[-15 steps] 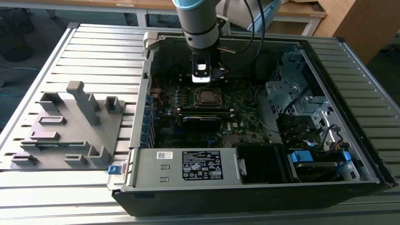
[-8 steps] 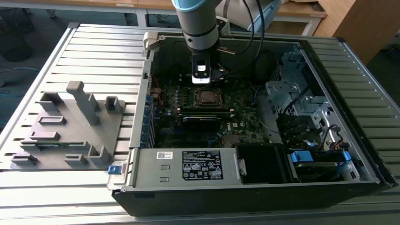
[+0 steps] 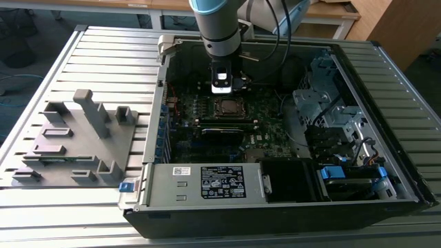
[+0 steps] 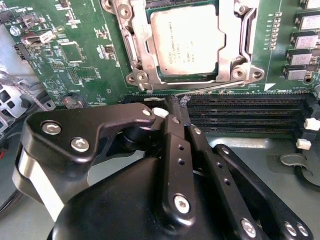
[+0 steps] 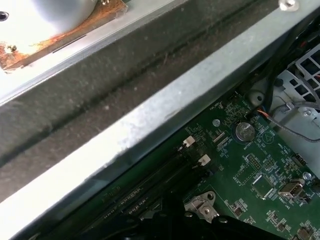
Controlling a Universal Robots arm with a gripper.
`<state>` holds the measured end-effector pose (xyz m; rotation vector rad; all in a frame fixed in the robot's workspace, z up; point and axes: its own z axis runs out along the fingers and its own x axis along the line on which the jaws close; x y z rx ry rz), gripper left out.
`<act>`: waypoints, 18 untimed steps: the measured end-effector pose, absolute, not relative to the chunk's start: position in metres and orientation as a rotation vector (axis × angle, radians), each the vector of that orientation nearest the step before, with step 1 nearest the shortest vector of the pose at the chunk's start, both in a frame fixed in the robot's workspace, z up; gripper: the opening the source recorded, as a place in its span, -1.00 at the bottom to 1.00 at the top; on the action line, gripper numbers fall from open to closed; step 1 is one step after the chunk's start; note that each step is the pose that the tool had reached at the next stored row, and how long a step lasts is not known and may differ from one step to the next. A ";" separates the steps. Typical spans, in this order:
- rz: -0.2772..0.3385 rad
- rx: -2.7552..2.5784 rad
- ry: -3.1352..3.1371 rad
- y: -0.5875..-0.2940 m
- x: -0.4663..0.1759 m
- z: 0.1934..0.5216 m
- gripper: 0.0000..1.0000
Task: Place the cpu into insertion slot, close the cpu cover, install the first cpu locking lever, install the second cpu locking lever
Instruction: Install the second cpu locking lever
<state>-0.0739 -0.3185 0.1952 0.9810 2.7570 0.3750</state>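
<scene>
A slatted grey metal table (image 3: 103, 62) carries an open black computer case (image 3: 276, 219), lying on its side. Beside the case, toward the exterior view's left, stands a grey moulded plastic fixture (image 3: 76, 139). The green motherboard (image 3: 272, 137) lies on the case floor. The grey-and-blue robot arm (image 3: 217, 26) reaches down into the case, and its black gripper (image 3: 222, 88) hangs just above the socket area.

In the second wrist view the gripper's 2 fingers (image 4: 175, 145) are drawn together with almost no gap, their tips over the long black memory slots (image 4: 240, 112). The thin silvery cpu cover (image 4: 141, 45) lies flat, framing the square silvery-grey cpu (image 4: 187, 42). The cpu sits in the dark insertion slot (image 4: 200, 79). 1 thin wire locking lever (image 4: 220, 86) runs along the socket edge nearest the fingertips. They seem to be at its end, but whether they touch it cannot be made out.
</scene>
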 end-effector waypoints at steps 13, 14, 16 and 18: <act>0.326 0.972 2.753 -0.318 -0.074 0.190 -0.80; 0.321 0.971 2.752 -0.318 -0.074 0.190 -0.80; 0.312 0.969 2.751 -0.318 -0.074 0.189 -0.80; 0.307 0.968 2.751 -0.318 -0.074 0.189 -0.80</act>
